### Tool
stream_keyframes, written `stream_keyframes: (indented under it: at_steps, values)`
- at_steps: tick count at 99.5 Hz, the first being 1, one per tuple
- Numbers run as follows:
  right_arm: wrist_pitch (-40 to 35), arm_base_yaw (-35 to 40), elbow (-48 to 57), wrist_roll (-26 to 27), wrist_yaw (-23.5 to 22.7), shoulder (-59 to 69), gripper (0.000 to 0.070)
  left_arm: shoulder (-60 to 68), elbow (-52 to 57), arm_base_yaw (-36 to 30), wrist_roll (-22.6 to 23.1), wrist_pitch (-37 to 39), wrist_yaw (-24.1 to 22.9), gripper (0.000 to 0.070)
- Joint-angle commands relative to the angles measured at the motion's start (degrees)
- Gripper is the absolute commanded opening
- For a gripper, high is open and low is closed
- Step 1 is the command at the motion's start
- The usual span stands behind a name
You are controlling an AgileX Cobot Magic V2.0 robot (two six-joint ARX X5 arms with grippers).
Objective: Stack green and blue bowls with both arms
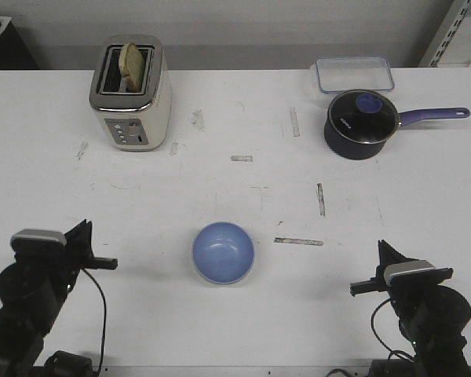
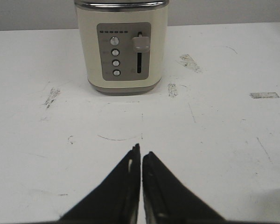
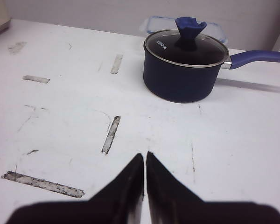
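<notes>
The pale blue bowl (image 1: 223, 252) sits upright on the white table, near the front middle. No green bowl shows in any view. My left gripper (image 1: 110, 263) moves well above the table at the front left, well left of the bowl. In the left wrist view it (image 2: 141, 151) is shut and empty. My right gripper (image 1: 356, 289) hovers above the table at the front right, well right of the bowl. In the right wrist view it (image 3: 145, 155) is shut and empty. The left wrist view shows only the bowl's edge, at the lower right corner; the right wrist view shows no bowl.
A cream toaster (image 1: 130, 93) with a slice of bread stands at the back left and shows in the left wrist view (image 2: 122, 46). A dark navy saucepan (image 1: 361, 122) with glass lid and purple handle stands at the back right, also in the right wrist view (image 3: 184, 70). A clear lidded box (image 1: 353, 75) lies behind it.
</notes>
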Motion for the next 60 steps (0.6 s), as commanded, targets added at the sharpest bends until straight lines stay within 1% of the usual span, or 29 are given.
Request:
stream_keyframes:
  at_steps: [1, 14, 23, 36, 60]
  values:
    - [0.5, 0.5, 0.4, -0.2, 0.0, 0.3, 0.0001, -5.4, -2.2, 0.9, 0.8, 1.3, 1.4, 0.0]
    - [0.5, 1.2, 0.4, -0.3, -0.1, 0.3, 0.0001, -13.6, -7.4, 2.3, 5.4, 0.9, 5.8, 0.0]
    - [0.6, 1.4, 0.4, -0.3, -0.1, 0.3, 0.0001, -16.8, -9.4, 2.4, 8.3, -0.2, 7.8, 0.0]
    - [1.0, 1.5, 0.4, -0.3, -0.1, 0.3, 0.0001, -18.0, -9.6, 2.4, 8.5, -3.0, 7.5, 0.0]
    - [1.0, 1.5, 0.4, -0.3, 0.0, 0.3, 0.0001, -18.0, -9.6, 2.3, 8.5, -3.0, 7.3, 0.0001]
